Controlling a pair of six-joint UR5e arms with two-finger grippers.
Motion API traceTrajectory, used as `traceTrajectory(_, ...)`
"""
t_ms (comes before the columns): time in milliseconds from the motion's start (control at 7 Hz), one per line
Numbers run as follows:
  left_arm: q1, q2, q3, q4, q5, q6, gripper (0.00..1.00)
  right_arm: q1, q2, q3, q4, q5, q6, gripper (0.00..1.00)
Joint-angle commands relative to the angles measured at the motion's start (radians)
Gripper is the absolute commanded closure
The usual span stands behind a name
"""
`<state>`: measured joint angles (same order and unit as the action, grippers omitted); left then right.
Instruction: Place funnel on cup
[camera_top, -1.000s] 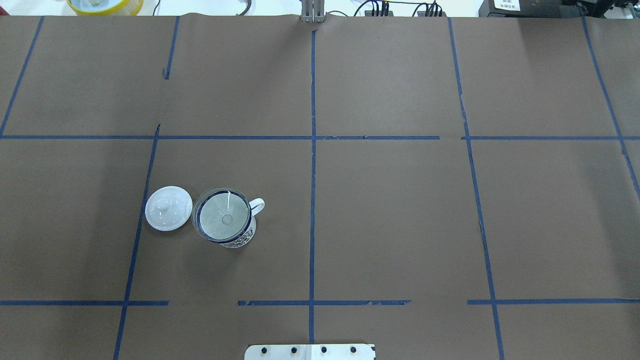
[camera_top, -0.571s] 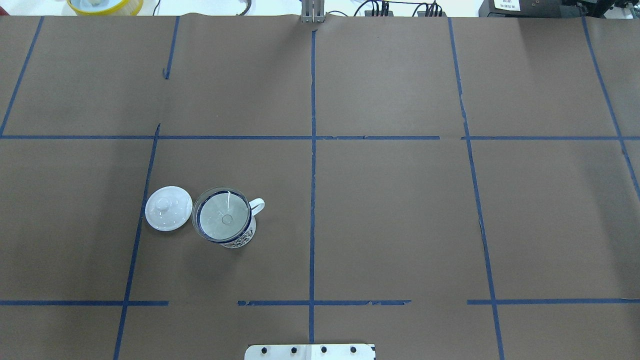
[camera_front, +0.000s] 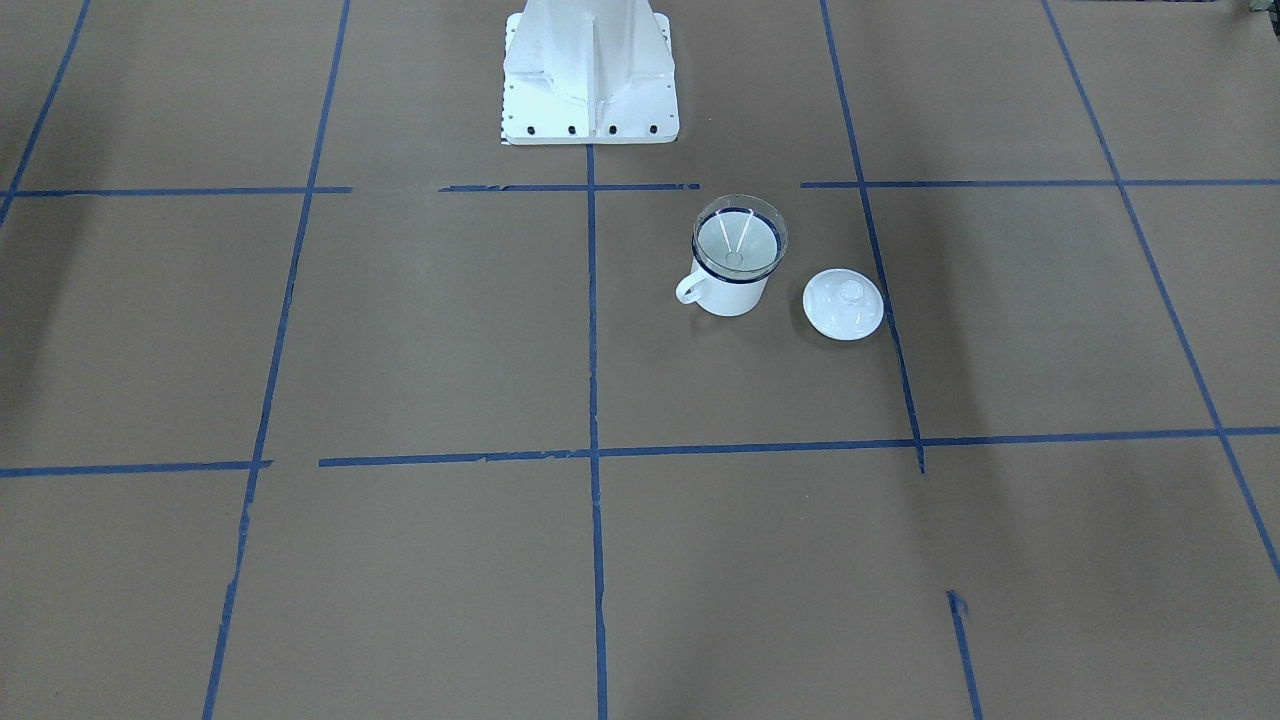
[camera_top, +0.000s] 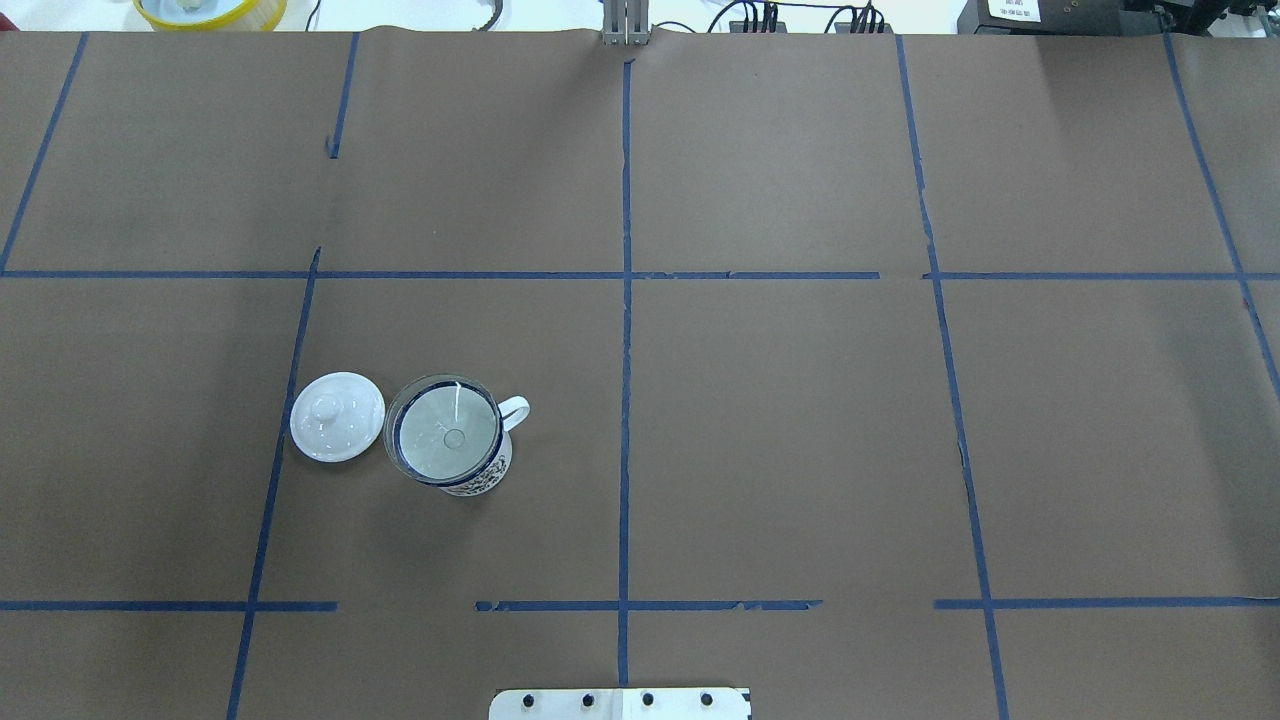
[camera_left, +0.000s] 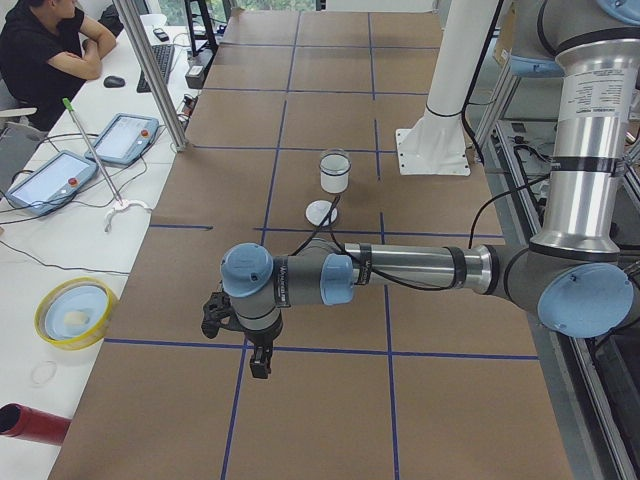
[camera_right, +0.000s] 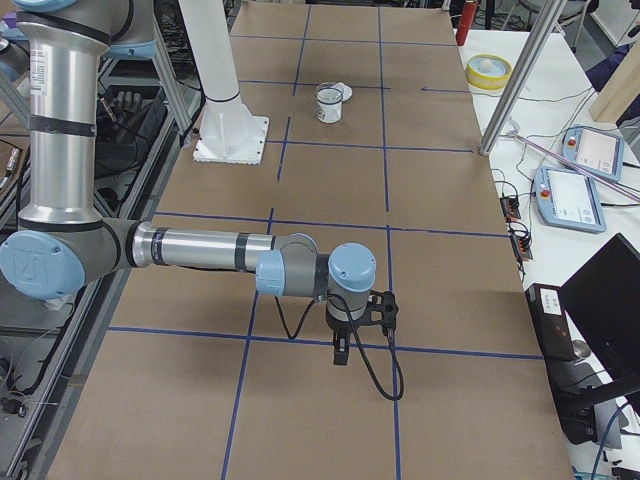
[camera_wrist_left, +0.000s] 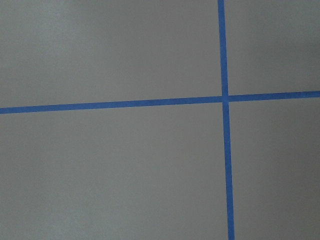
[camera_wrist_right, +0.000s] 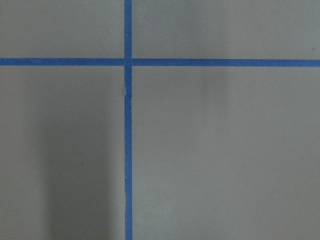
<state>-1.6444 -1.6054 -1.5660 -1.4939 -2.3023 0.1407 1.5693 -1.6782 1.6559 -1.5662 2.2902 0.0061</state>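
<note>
Overhead exterior view shows you the small clear plastic funnel (camera_top: 445, 432) with its wide round cone sitting in the mouth of the white metal cup (camera_top: 483, 478), the one with the thin dark blue rim and the white loop handle. The funnel's rim stands above the cup's rim. Its short spout points down into the cup. It looks level, not tipped.

So I think the job is done. The funnel is on the cup and nothing is holding it. I see nothing left to do, except maybe for you to check that it sits steady.

A round white lid with a small knob (camera_top: 337, 416) lies flat just beside the cup, on the side away from the cup's handle. It does not touch the cup.

Both arms are well apart from the cup. The left gripper (camera_left: 259, 368) hangs over the brown paper table (camera_top: 800, 440) and points down. The right gripper (camera_right: 341, 356) does the same. They show only in the side views, so I cannot tell if their fingers are spread or pressed together. Both wrist cameras see only brown paper and blue tape lines.
</note>
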Motion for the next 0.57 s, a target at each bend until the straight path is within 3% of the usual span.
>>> traceTrajectory(0, 0.0, 0.001, 0.006, -0.006, 0.0, 0.003, 0.0, 0.0, 0.0, -0.001, 0.0, 0.0, 0.0, 0.0)
traceTrajectory(429, 0.0, -0.001, -0.006, 0.001, 0.001, 0.005, 0.0, 0.0, 0.0, 0.001, 0.0, 0.0, 0.0, 0.0)
